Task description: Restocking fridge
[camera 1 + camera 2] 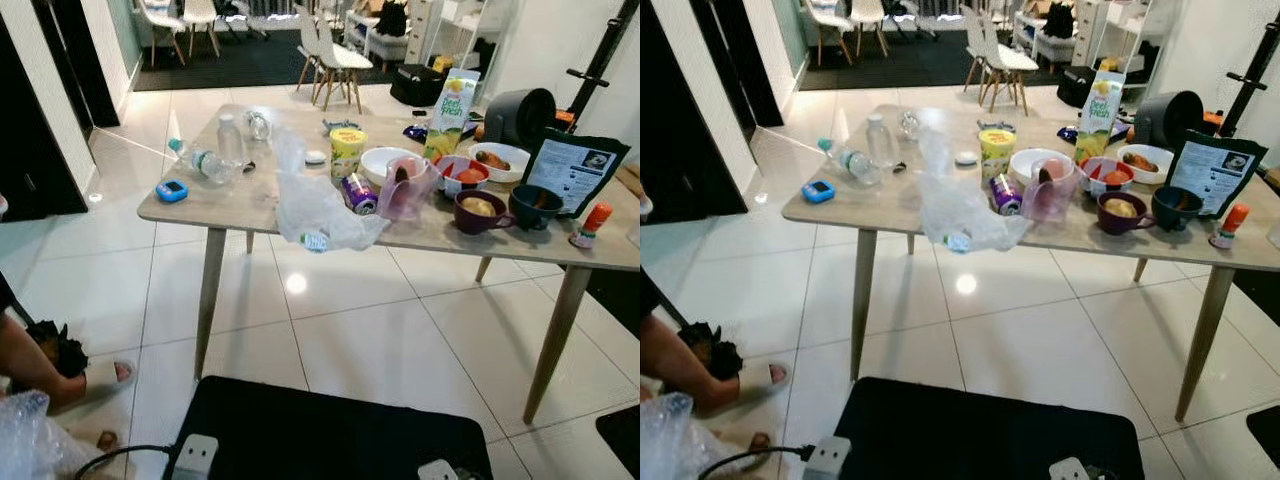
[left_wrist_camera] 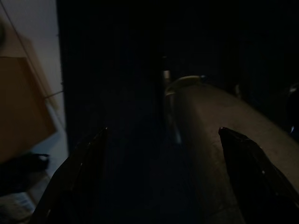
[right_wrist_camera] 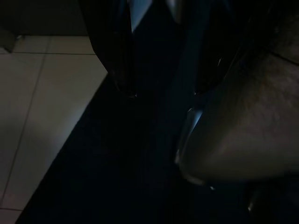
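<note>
the head views are bright and evenly lit, sharp enough to read shapes across the table (image 1: 250, 205), with no motion blur. a round white glare spot (image 1: 296, 284) sits on the glossy floor tiles (image 1: 380, 330) under the table, and a smaller one (image 1: 95, 197) lies near the dark doorway (image 1: 40, 120). the table throws only a soft, faint shadow. the crumpled plastic bag (image 1: 315, 205) at the table's front edge catches pale highlights. straight lines bow slightly toward the frame edges. both wrist views are very dim and murky: the left gripper (image 2: 168, 177) fingers are dark blurred shapes, and the right gripper (image 3: 163, 93) fingers show thin glints.
</note>
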### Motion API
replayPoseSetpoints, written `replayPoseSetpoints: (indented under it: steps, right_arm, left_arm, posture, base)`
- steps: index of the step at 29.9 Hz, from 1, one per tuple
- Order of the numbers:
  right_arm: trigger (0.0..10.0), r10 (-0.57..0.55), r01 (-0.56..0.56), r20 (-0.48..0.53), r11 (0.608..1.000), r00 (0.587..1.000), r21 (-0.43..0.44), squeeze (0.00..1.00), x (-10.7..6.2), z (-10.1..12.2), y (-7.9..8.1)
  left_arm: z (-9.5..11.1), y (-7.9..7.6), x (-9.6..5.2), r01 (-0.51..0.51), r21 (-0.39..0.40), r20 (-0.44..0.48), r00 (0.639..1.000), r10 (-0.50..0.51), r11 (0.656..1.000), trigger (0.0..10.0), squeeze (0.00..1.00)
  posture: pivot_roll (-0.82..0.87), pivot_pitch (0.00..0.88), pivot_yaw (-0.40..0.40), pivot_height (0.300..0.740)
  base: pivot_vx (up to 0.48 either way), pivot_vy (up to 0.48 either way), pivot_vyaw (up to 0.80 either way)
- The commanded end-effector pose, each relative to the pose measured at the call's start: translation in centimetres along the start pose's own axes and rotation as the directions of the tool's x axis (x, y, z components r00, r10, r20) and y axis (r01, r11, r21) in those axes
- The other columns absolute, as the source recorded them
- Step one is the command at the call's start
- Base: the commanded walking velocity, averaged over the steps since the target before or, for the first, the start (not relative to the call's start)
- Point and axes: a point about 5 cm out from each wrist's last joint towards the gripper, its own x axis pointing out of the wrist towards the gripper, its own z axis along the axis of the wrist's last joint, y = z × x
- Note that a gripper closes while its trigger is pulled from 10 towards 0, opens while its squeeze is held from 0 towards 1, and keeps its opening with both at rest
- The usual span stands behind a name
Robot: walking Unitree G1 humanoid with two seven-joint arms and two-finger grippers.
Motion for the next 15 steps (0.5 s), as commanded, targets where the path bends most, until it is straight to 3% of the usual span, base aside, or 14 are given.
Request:
replayPoseSetpoints:
  steps: [1, 12, 15]
  right_arm:
    - [10.0, -0.019, 0.019, -0.002, 1.000, 1.000, -0.005, 0.00, -0.08, -0.02, -0.52]
    - [10.0, -0.017, 0.017, -0.002, 1.000, 1.000, -0.008, 0.00, -0.08, 0.04, -0.54]
    - [10.0, -0.018, 0.017, -0.003, 1.000, 1.000, -0.008, 0.00, -0.08, -0.01, -0.54]
  left_arm:
    - [-0.57, -0.58, 0.06, 0.017, -0.013, -0.024, 1.000, -0.017, 1.000, 10.0, 0.00]
    - [-0.56, -0.68, 0.08, 0.021, -0.016, -0.021, 1.000, -0.021, 1.000, 10.0, 0.00]
    - [-0.52, -0.66, 0.08, 0.016, -0.023, -0.017, 1.000, -0.017, 1.000, 10.0, 0.00]
  posture:
    - [0.05, 0.000, -0.014, 0.740]
    - [0.05, 0.000, -0.015, 0.740]
    - [0.05, 0.000, -0.013, 0.740]
  base:
    - [0.000, -0.480, 0.00]
    - [0.000, -0.461, 0.00]
    - [0.000, 0.000, 0.00]
